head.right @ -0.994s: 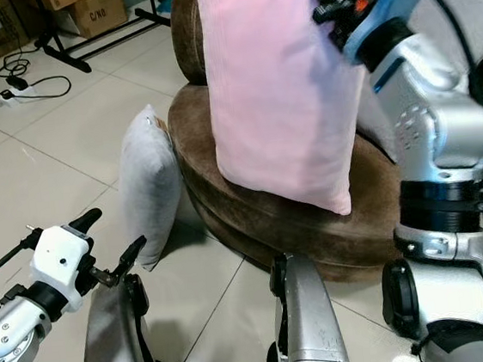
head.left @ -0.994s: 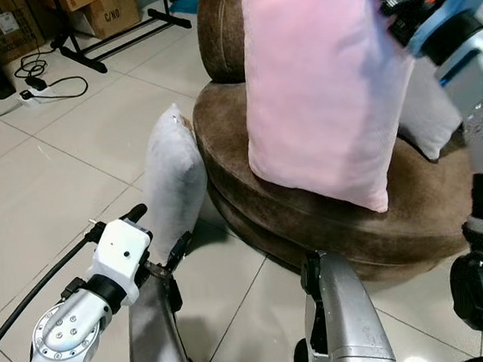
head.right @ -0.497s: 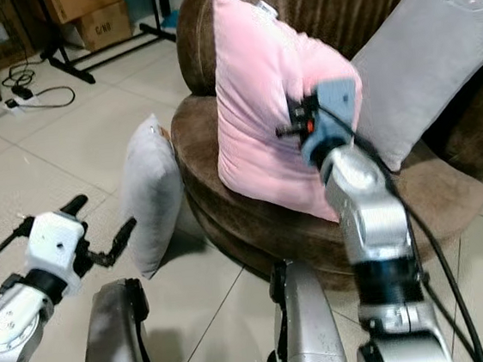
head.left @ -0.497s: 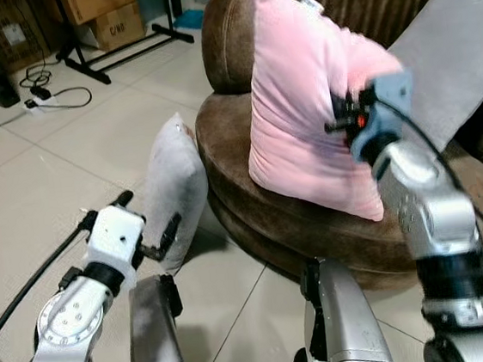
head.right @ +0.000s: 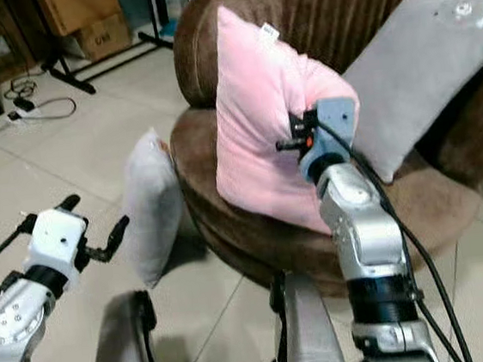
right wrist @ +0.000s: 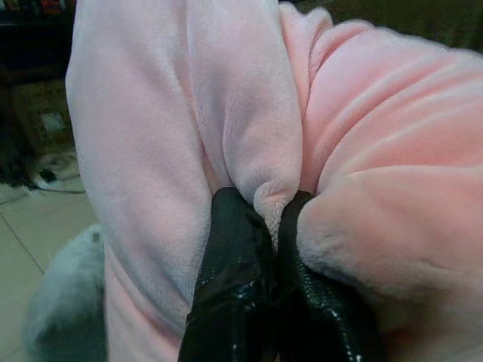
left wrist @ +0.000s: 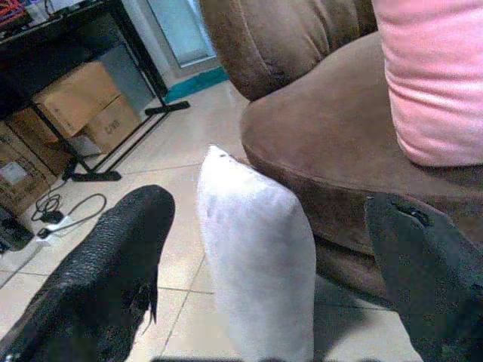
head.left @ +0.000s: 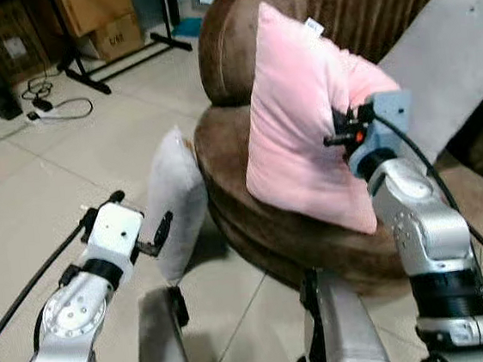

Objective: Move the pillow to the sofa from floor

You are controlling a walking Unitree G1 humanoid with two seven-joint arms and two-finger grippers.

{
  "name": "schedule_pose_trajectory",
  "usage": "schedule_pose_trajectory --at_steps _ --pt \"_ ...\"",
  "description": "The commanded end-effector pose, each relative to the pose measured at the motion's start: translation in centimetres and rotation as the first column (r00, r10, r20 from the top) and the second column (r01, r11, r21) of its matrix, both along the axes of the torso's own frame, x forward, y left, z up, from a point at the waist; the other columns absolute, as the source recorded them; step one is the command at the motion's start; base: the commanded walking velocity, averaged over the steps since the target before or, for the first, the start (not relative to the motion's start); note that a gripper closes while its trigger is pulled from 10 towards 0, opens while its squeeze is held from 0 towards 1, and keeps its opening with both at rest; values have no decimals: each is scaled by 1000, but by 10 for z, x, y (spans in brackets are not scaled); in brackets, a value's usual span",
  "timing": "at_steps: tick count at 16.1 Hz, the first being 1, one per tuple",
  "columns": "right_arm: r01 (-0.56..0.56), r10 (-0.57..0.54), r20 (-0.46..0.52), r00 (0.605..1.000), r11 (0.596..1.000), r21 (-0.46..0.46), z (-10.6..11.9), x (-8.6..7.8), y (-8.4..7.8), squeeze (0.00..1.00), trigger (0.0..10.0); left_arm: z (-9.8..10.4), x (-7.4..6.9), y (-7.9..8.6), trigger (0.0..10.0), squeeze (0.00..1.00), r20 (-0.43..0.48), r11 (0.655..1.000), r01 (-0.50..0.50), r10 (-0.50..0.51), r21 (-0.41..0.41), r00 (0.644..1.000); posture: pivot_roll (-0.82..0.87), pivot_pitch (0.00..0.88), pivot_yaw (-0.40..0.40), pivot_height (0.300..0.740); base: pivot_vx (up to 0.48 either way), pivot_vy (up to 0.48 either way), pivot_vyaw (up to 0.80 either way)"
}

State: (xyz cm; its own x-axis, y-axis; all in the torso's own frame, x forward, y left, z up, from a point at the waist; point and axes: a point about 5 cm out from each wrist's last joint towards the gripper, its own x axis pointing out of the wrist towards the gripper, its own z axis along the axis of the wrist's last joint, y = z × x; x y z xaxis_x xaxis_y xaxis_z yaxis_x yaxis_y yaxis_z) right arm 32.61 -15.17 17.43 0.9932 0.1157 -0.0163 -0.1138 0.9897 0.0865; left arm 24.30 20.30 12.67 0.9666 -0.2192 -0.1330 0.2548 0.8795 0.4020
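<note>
A pink pillow (head.left: 298, 140) stands upright on the seat of the round brown sofa (head.left: 299, 240), leaning toward its backrest. My right gripper (right wrist: 264, 219) is shut on a fold of that pillow's side, with the fingertips sunk into the fabric. A grey pillow (head.left: 177, 196) stands on the tiled floor, leaning against the sofa's front left. My left gripper (head.left: 141, 213) is open, low and just short of this grey pillow, which sits between the two fingers (left wrist: 106, 286) in the left wrist view.
A second grey pillow (head.left: 454, 63) leans on the sofa's backrest at the right. Cardboard boxes (head.left: 99, 14), a black stand's feet (head.left: 116, 60) and a power strip with cables (head.left: 44, 107) lie at the far left. My silver legs (head.left: 344, 334) are below.
The right arm brought the pink pillow down from high up onto the sofa seat and still grips it. The left gripper stays open near the grey pillow.
</note>
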Motion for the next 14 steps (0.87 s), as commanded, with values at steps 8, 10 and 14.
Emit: schedule_pose_trajectory --at_steps 8,10,14 --pt "56 -58 -63 996 998 -36 -17 -15 -1 0 10000 5 3 -5 10000 0 35 1000 -17 17 3 999 -67 0 -25 604 0 0 0" --pt "48 -49 -64 997 999 -13 -16 -15 0 0 10000 5 3 -6 10000 0 37 1000 -16 15 3 999 -71 0 -21 619 0 0 0" --pt "35 -30 -71 997 997 75 -15 -17 5 0 10000 6 5 -9 10000 0 41 1000 -10 10 -2 999 -73 0 -22 654 0 0 0"
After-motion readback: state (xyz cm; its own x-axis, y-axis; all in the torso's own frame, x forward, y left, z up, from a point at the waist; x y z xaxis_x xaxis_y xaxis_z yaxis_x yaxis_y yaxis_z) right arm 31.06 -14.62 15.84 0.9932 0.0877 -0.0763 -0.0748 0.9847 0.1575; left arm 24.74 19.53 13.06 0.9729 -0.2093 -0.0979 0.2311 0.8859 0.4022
